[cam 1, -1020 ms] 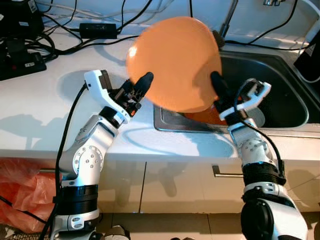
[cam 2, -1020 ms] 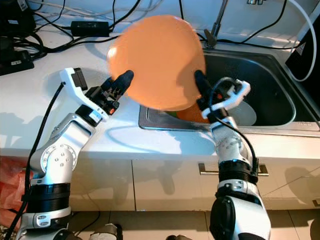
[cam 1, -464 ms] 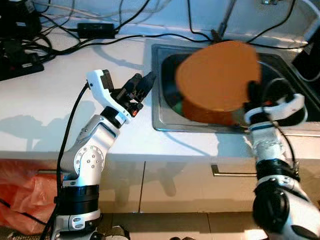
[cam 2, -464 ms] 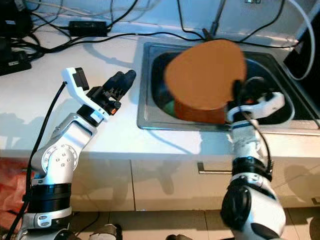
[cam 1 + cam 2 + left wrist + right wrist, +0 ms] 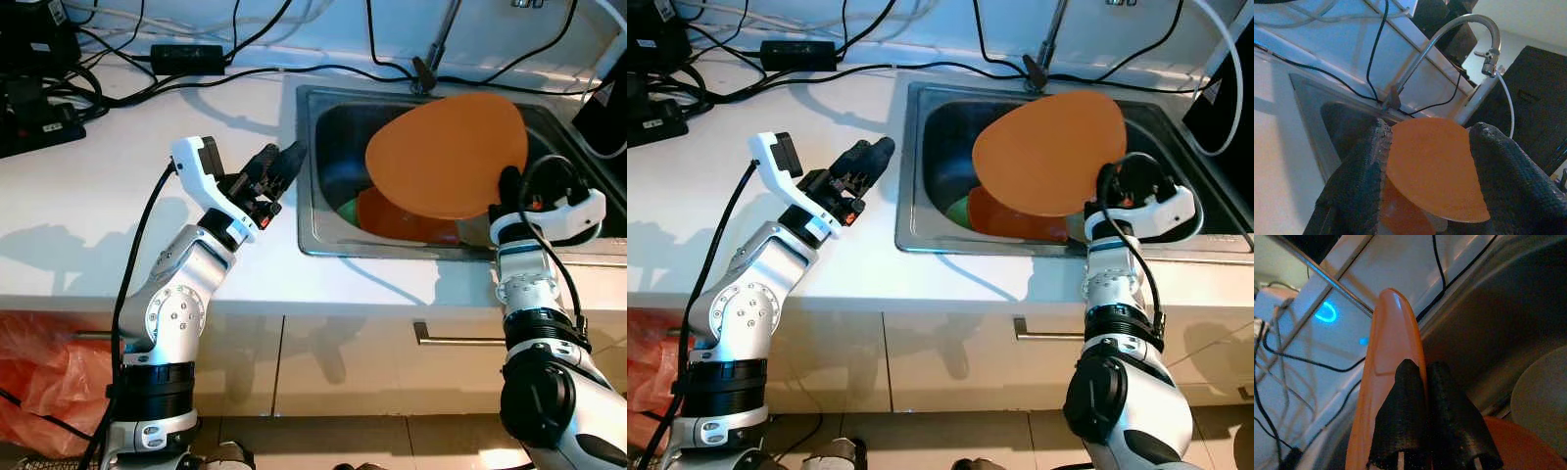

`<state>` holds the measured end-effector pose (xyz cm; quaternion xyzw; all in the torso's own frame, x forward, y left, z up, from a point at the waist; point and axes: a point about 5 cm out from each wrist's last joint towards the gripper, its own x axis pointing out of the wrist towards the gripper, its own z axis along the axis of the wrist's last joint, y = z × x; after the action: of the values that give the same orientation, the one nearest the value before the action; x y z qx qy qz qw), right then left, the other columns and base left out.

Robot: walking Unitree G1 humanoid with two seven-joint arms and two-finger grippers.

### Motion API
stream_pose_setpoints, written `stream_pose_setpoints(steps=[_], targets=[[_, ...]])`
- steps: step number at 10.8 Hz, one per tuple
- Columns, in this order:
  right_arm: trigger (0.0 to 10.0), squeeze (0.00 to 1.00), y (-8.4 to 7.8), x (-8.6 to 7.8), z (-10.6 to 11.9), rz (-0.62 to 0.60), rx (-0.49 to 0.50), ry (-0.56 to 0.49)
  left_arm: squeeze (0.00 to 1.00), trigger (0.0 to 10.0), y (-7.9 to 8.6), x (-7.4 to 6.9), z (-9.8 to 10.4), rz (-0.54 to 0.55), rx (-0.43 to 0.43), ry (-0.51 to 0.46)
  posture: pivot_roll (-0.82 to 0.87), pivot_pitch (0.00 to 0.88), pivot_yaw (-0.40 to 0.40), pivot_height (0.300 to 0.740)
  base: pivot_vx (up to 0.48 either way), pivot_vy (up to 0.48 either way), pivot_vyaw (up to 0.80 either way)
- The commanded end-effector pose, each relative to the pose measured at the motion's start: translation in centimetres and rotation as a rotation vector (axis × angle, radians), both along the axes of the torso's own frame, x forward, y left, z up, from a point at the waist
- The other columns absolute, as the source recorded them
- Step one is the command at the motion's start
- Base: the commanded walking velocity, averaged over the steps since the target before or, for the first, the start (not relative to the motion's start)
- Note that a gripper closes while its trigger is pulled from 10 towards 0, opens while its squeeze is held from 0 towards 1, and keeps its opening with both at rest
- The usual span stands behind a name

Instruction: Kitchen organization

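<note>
Holding orange plate [image 5: 446,154] tilted over sink [image 5: 318,235], right gripper [image 5: 508,186] pinched its lower edge. Left gripper [image 5: 277,168] hovered over counter [image 5: 98,186], fingers spread, empty. Likely next: lower plate onto orange dish [image 5: 392,217] below.

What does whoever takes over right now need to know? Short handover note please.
Right hand: shut on the rim of the orange plate, held tilted over the sink.
Left hand: open, holding nothing, above the counter beside the sink's left edge.
In the basin: a second orange dish, something green, a pale plate.
Done: plate lifted, carried by one hand.
Left: set it down; destination is not evident.
</note>
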<state>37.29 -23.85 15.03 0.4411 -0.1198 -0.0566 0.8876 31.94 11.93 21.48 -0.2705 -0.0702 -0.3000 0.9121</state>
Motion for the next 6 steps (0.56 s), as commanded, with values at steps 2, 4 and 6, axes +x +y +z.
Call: stream_pose_setpoints(steps=[2, 4, 6], targets=[[10.0, 0.00, -0.2, 0.3, 1.1, -0.023, -0.103, -0.022, 0.00, 10.0, -0.5, -0.3, 0.2, -0.001, 0.052, -0.022, 0.11, 0.090, -0.097, 0.740, 0.000, 0.000, 0.00], [10.0, 0.00, 0.2, 0.3, 1.0, -0.017, -0.161, -0.010, 0.00, 10.0, -0.8, -0.2, 0.0, 0.026, 0.149, -0.039, 0.11, 0.091, -0.098, 0.740, 0.000, 0.000, 0.00], [10.0, 0.00, 1.1, 0.5, 1.1, 0.007, -0.256, -0.006, 0.00, 10.0, -2.1, -0.2, -0.3, 0.048, 0.330, -0.072, 0.11, 0.090, -0.099, 0.740, 0.000, 0.000, 0.00]])
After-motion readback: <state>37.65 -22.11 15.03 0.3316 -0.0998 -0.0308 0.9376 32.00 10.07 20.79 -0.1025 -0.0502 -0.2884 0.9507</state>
